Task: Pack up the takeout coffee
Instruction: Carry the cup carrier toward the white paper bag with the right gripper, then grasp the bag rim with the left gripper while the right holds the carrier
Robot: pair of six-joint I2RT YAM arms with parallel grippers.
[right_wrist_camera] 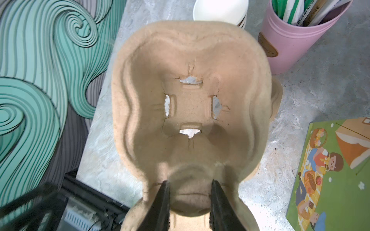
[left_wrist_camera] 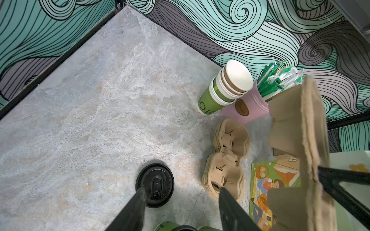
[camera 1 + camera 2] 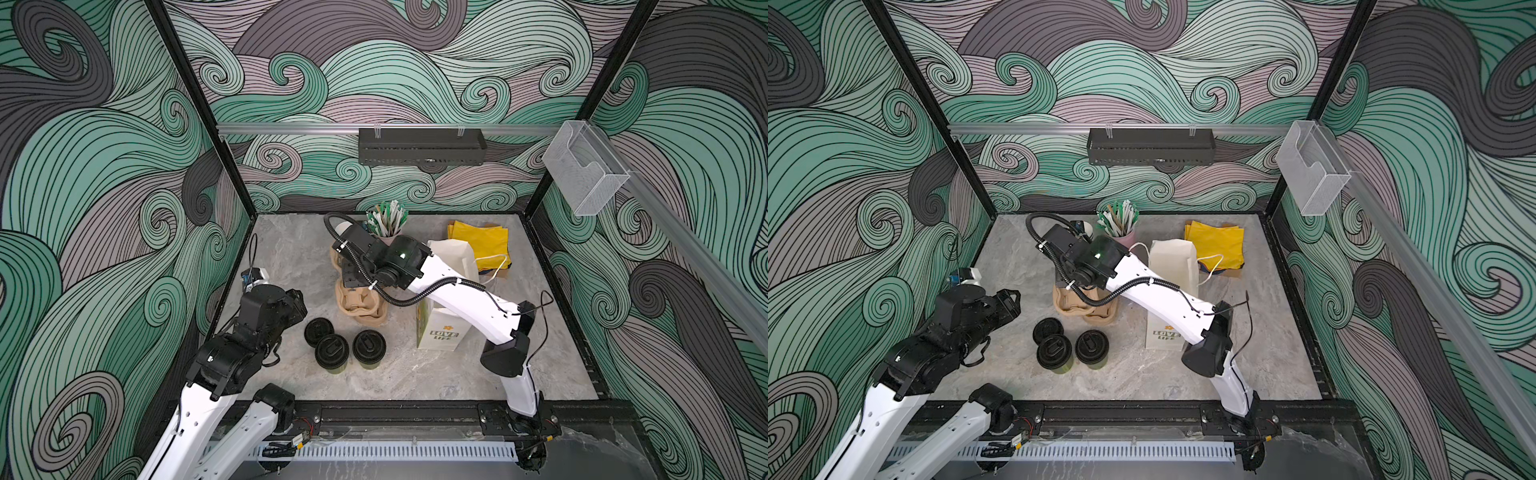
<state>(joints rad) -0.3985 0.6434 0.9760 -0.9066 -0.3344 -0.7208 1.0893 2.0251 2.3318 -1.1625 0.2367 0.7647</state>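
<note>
The right gripper pinches the middle ridge of a pulp carrier, whose long axis runs away from the jaws, above the carrier stack; one lidded cup and the second lidded cup stand upright side by side, nearer the left gripper, its jaws spread and empty; the carrier likely must come down near them.

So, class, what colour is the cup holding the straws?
The cup is pink; right wrist view.

Bright even light; soft shadows; wrist foreground blurred.
</note>
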